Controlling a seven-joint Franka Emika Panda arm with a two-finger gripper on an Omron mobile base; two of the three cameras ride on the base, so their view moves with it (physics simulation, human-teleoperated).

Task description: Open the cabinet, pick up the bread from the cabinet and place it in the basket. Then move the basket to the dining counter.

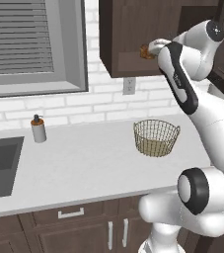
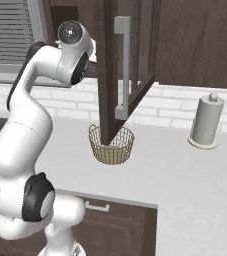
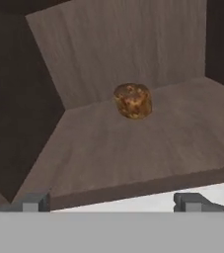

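Note:
The cabinet (image 1: 126, 29) stands open, its glass door (image 2: 135, 60) with the long silver handle (image 2: 124, 67) swung out over the worktop. The bread (image 3: 132, 101), a small golden-brown bun, sits on the cabinet's shelf (image 3: 133, 148) towards the back wall; it is well back from the cabinet's lower edge (image 1: 144, 51). My gripper (image 3: 112, 203) is open at the shelf's front edge, facing the bread with a clear gap to it and nothing between its fingertips. The wire basket (image 1: 156, 137) stands upright on the grey worktop below the cabinet, partly hidden behind the open door (image 2: 111, 146).
A soap dispenser (image 1: 38, 129) stands left of the basket, beside the sink (image 1: 0, 163). A paper towel holder (image 2: 205, 121) stands at the right against the brick wall. The open door hangs low over the basket. Lower drawers (image 1: 71, 213) run under the worktop.

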